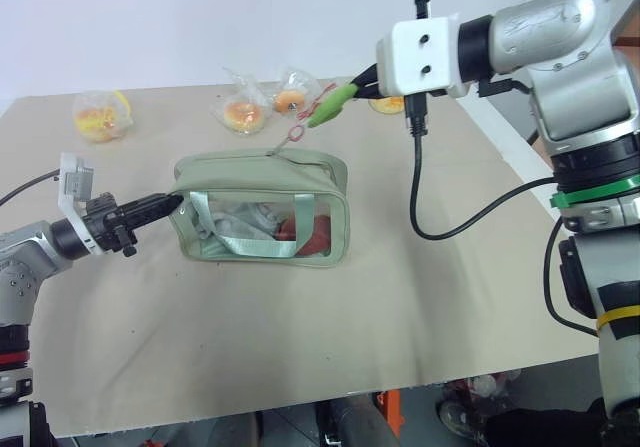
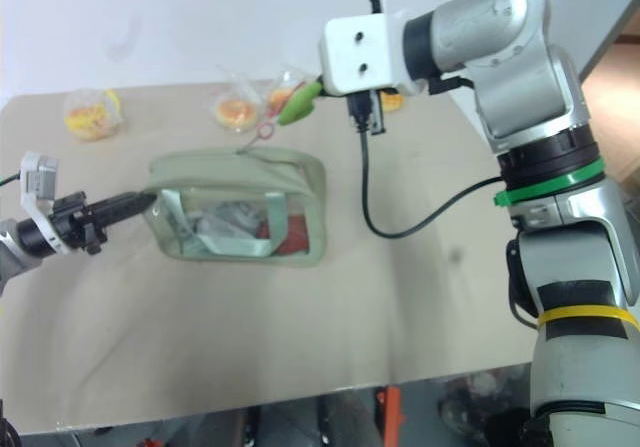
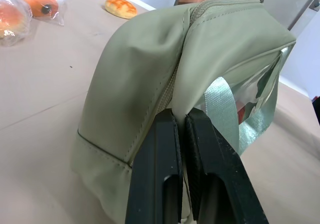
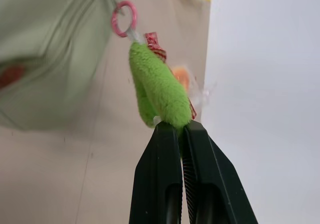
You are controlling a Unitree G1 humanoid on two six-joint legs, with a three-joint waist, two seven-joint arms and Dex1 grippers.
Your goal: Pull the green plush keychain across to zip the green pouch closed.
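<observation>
Both grippers clamped: right gripper (image 4: 181, 126) on green plush keychain (image 4: 157, 86), left gripper (image 3: 181, 118) on green pouch (image 1: 262, 207).

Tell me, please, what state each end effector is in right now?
Left end effector: shut on the green pouch, at its end.
Right end effector: shut on the green plush keychain.

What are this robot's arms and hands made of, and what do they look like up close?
Both arms are rounded silver-grey metal segments with black joints. The right arm carries a green ring, a yellow band lower down, a white boxy wrist block and a looping black cable. Each hand, left hand and right hand, ends in two slim black fingers.
</observation>
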